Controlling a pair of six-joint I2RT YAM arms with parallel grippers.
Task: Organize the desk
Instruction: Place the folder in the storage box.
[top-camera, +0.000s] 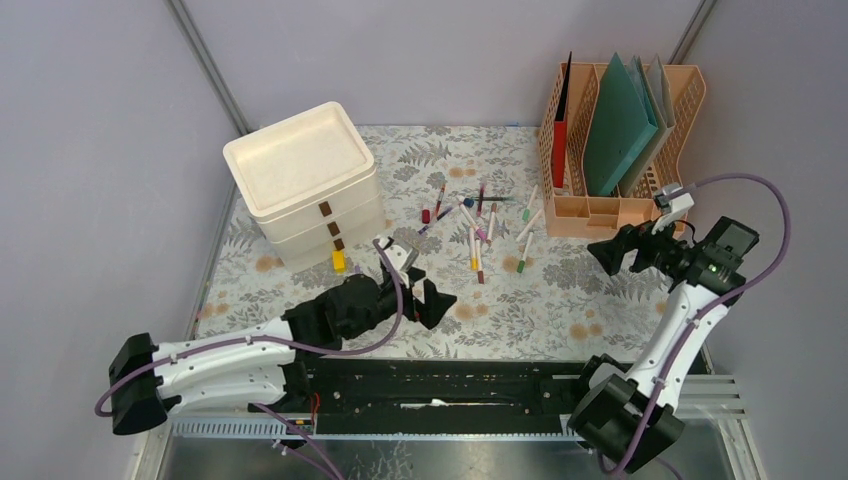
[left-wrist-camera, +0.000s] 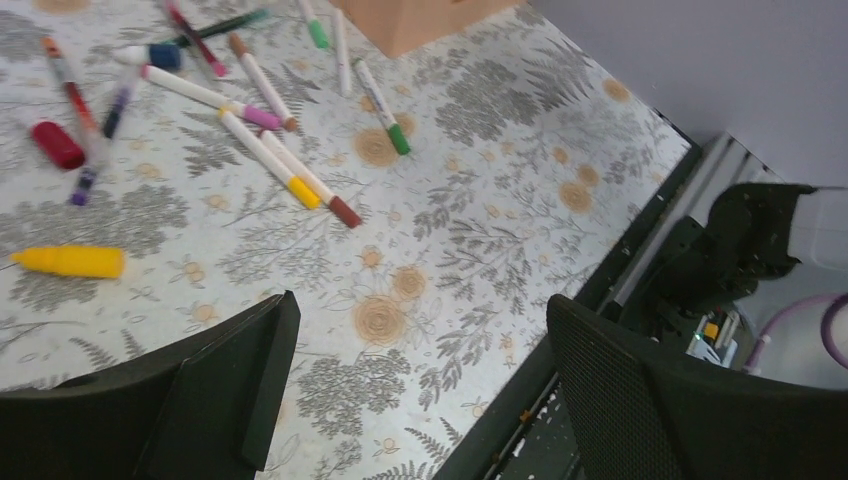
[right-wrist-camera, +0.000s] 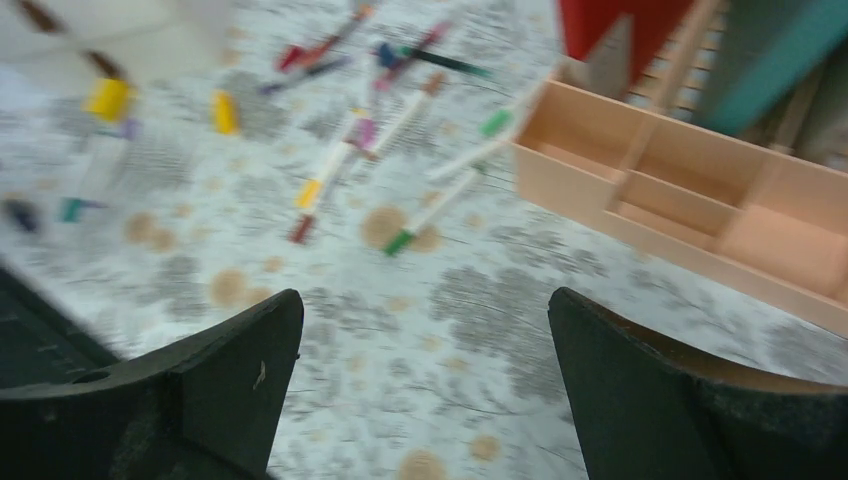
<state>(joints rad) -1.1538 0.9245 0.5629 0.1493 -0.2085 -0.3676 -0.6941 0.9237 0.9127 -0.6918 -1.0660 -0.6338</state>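
Markers (top-camera: 478, 225) on desk (top-camera: 560, 310) between drawers (top-camera: 305, 185), organizer (top-camera: 620, 140)

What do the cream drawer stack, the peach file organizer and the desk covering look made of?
The cream drawer stack: likely moulded plastic, matte, with rounded corners and uniform colour.
The peach file organizer: probably rigid plastic, from its slotted lattice walls and thin dividers.
The covering of the desk: printed cloth or vinyl, flat, no glare; I cannot tell which.
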